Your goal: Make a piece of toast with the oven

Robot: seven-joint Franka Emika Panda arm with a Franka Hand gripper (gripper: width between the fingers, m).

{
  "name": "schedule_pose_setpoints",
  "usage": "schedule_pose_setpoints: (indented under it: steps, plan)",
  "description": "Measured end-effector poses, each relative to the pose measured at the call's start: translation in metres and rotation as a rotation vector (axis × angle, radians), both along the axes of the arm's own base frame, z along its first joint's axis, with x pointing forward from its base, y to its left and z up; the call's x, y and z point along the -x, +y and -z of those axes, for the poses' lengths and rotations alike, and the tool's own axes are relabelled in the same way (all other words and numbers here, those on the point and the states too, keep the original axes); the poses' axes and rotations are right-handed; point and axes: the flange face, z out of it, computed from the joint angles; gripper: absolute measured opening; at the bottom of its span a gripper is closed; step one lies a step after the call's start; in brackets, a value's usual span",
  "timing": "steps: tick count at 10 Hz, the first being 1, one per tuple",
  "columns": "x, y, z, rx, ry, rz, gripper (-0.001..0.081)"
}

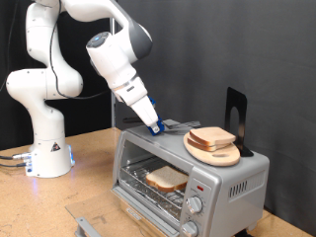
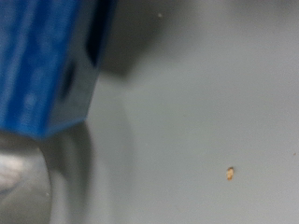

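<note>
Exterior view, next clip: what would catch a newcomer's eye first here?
The white arm leans down so its blue-tipped claw meets the top of the silver oven, at its end on the exterior view's left. Inside, behind the open door, a piece of toast lies on the wire rack. On the oven's top, toward the exterior view's right, two more bread slices sit stacked on a round wooden plate.
</note>
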Motion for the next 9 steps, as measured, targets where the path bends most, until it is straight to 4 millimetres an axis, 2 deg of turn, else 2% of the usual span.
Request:
schedule_pose_setpoints:
  steps: [9]
  plan:
    - [-0.002, 0.001, -0.012, 0.014, -0.054, -0.032, 0.0682]
